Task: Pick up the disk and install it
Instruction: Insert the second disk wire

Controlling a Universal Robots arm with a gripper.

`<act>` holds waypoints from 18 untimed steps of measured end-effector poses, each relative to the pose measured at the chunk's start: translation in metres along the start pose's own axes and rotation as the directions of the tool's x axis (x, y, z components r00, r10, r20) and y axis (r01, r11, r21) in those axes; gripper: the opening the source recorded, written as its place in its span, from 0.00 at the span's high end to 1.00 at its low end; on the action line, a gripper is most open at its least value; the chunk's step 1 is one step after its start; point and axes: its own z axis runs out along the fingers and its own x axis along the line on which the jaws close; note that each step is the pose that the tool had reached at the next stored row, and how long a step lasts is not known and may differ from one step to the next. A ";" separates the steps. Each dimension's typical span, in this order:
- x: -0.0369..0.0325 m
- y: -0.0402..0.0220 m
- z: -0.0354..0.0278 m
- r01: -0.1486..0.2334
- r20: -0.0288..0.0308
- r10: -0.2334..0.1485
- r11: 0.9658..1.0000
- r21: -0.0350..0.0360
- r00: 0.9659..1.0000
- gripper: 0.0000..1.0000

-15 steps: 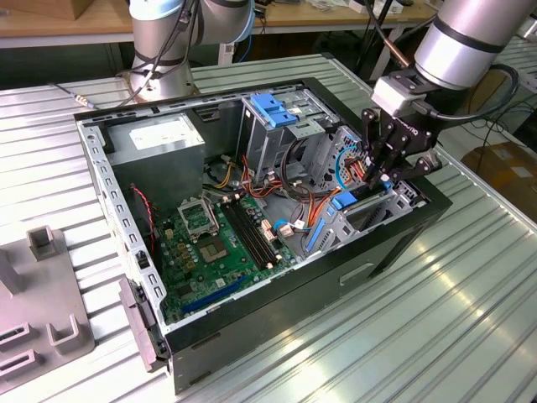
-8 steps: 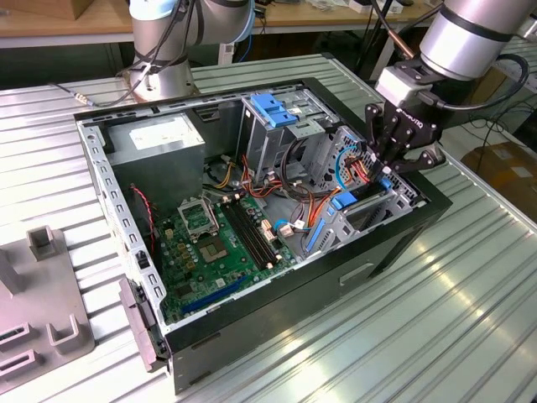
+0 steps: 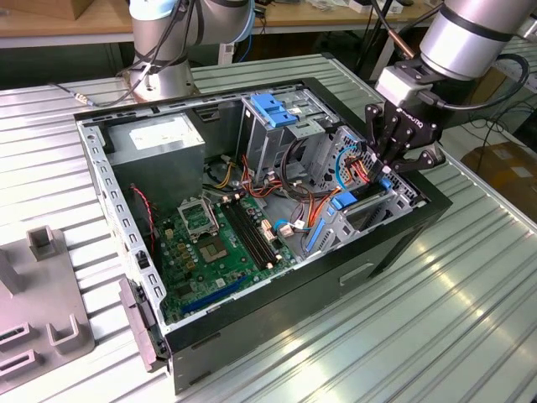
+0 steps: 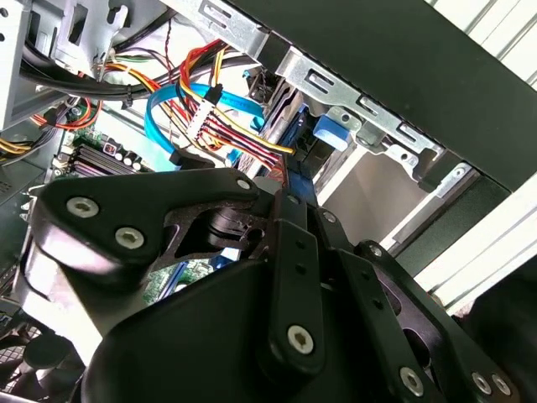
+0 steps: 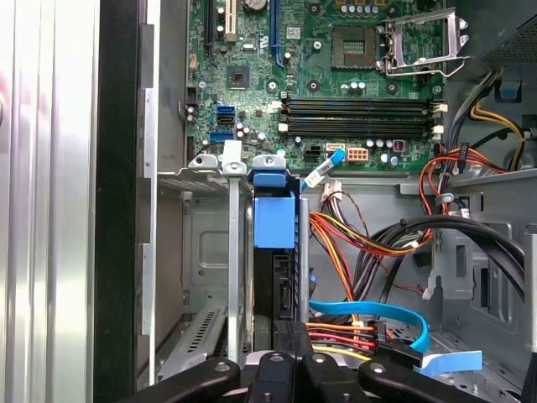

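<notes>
The disk (image 5: 275, 222) stands on edge in a slot of the metal drive cage (image 5: 205, 252), its blue carrier on top and its dark body below. In the exterior view the disk's blue end (image 3: 345, 200) shows in the cage at the front right of the open computer case (image 3: 277, 294). My gripper (image 3: 388, 172) hangs right over that cage. In both wrist views the gripper (image 5: 291, 332) (image 4: 281, 201) is shut, fingertips together at the disk's near end. Whether they touch the blue carrier (image 4: 331, 134) is hidden.
Red, yellow and blue cables (image 5: 369, 323) run close beside the gripper. A blue bracket (image 3: 273, 109) tops the taller cage behind. The motherboard (image 3: 214, 243) covers part of the case floor. A second arm's base (image 3: 164, 50) stands behind the case and a grey fixture (image 3: 42, 294) lies at the exterior view's left.
</notes>
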 end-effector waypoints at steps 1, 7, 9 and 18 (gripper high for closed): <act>0.0000 0.0000 -0.0001 0.000 0.000 0.000 1.000 0.000 1.000 0.90; 0.0000 0.0000 -0.0003 0.000 0.000 0.000 1.000 0.000 1.000 0.90; 0.0000 0.0000 -0.0004 0.000 0.000 0.000 1.000 0.000 1.000 0.90; 0.0001 0.0010 -0.0363 0.000 0.000 0.000 1.000 0.000 1.000 0.90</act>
